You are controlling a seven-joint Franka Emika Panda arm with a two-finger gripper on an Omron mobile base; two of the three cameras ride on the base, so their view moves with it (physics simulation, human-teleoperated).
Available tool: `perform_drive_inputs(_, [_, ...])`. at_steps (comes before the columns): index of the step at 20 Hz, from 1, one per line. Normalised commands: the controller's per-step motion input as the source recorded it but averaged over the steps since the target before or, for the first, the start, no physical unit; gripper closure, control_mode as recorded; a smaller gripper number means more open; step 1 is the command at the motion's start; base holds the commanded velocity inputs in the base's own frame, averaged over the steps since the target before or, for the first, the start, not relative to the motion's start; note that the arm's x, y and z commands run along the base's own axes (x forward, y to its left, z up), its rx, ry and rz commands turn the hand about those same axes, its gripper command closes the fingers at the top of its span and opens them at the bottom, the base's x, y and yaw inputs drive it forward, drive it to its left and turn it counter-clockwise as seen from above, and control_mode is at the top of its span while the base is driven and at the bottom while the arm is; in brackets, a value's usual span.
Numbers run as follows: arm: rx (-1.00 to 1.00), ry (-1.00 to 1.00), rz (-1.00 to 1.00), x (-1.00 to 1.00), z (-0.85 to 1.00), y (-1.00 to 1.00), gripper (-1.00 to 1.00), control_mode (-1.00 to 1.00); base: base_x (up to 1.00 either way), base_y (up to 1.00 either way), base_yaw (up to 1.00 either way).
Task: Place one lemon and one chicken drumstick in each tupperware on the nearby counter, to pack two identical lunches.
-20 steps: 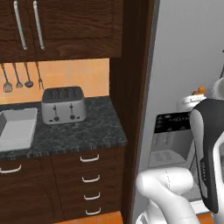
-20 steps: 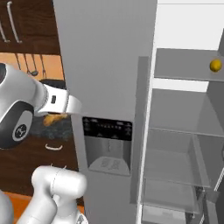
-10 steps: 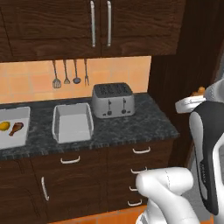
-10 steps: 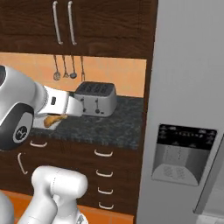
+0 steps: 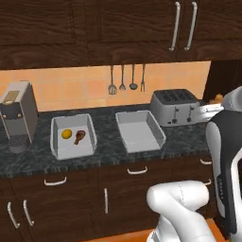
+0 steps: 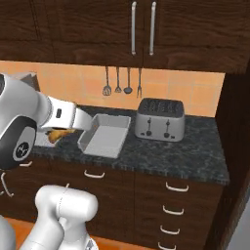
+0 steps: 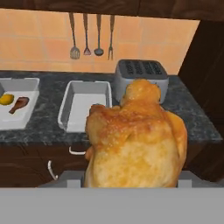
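Two tupperwares (image 5: 72, 137) (image 5: 139, 131): one holds one lemon (image 5: 66, 134) and drumstick (image 5: 79, 136); pincer (image 7: 131, 181) grips another drumstick (image 7: 135, 140).

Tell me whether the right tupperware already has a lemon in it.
No, the right tupperware lies empty; the lemon sits in the left tupperware.

1. Arm (image 6: 29, 117): glossy white rounded shells, dark grey joint bands
2. Shoulder joint (image 6: 19, 146): dark cap with a small white round mark
3. Base (image 5: 182, 212): bulbous white casing
4. Wrist link (image 6: 66, 116): white, with a small dark slot
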Motion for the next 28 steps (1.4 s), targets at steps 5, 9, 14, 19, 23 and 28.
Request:
perform_drive_inputs(5, [0.00, 0.00, 0.00, 0.00, 0.00, 0.00, 1.00, 1.00, 0.97, 0.43, 0.03])
perform_drive_inputs(9, [0.00, 0.04, 0.04, 0.43, -0.37, 0.00, 1.00, -1.00, 0.14, 0.00, 0.01])
perform_drive_inputs(14, [0.00, 0.16, 0.03, 0.79, -0.93, 0.02, 1.00, -1.00, 0.00, 0.00, 0.00])
perform_drive_inputs(19, [-0.04, 0.21, 0.00, 1.00, -0.95, 0.39, 1.00, -1.00, 0.00, 0.00, 0.00])
perform_drive_inputs(23, [0.00, 0.24, 0.00, 0.78, -0.97, -0.02, 1.00, -1.00, 0.00, 0.00, 0.00])
perform_drive_inputs(28, [0.00, 0.23, 0.05, 0.71, -0.68, -0.10, 1.00, -1.00, 0.00, 0.00, 0.00])
